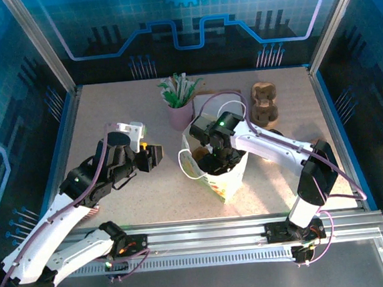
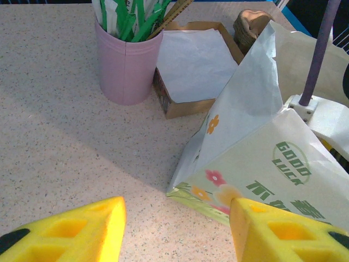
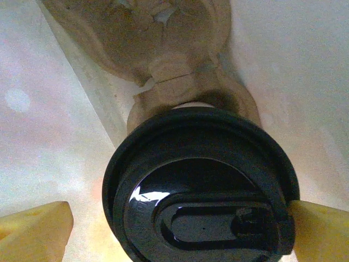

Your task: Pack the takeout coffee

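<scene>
Beige speckled tabletop (image 1: 108, 110) fills the work cell, framed by blue patterned walls, with two robot arms reaching in from the near edge. At its centre stands a white paper bag (image 1: 230, 184) with looped handles; the left wrist view shows flowers and green lettering printed on its side. The right arm bends down so that its head is inside the bag's open mouth. The left arm stretches toward the bag from the left and stops short of it. The left gripper (image 2: 175, 218) hovers over bare table just beside the bag's lower corner, its yellow fingers parted with nothing between them. Behind the bag sits a brown cardboard box (image 2: 188, 106) holding a white sheet, and touching the box's left side is a pink cup (image 2: 125, 65) stuffed with green-and-white sachets. Toward the far right of the table lies a stack of brown moulded carriers (image 1: 264, 103), well apart from both grippers. Inside the bag, the right wrist view looks down on the takeout coffee's black lid (image 3: 202, 180), glossy, with a raised sip tab, a brown moulded cardboard insert (image 3: 163, 33) just beyond it. The right gripper (image 3: 180, 229) is spread wide around the lid: one yellow pad stands clear to the left, the other is right at the rim, so the coffee is released.
</scene>
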Available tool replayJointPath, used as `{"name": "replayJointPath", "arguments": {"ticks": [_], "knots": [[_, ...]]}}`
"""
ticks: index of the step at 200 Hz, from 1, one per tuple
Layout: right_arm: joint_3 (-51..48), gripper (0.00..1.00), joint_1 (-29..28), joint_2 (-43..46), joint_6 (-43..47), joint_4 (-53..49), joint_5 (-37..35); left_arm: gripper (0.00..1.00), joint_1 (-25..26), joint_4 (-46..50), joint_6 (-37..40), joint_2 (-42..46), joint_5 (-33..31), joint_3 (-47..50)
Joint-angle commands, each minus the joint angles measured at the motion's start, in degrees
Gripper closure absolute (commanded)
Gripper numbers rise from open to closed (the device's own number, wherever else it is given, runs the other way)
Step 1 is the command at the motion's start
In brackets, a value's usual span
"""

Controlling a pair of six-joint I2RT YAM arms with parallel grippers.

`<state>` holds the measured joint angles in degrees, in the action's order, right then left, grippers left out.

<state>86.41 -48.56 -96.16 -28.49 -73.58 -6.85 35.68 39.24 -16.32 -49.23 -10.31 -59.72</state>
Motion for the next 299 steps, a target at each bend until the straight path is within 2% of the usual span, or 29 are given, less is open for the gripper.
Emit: {"name": "replayJointPath", "arguments": {"ticks": [1, 299], "knots": [[1.8, 0.00, 0.5, -0.2, 0.0, -1.9, -0.2, 0.46, -0.5, 0.8, 1.3, 0.2, -1.0, 0.5], [13.0, 0.00, 0.0, 0.7, 1.7, -10.3, -4.2, 0.46, -0.4, 1.0, 1.5, -0.5, -1.2, 0.3]]}}
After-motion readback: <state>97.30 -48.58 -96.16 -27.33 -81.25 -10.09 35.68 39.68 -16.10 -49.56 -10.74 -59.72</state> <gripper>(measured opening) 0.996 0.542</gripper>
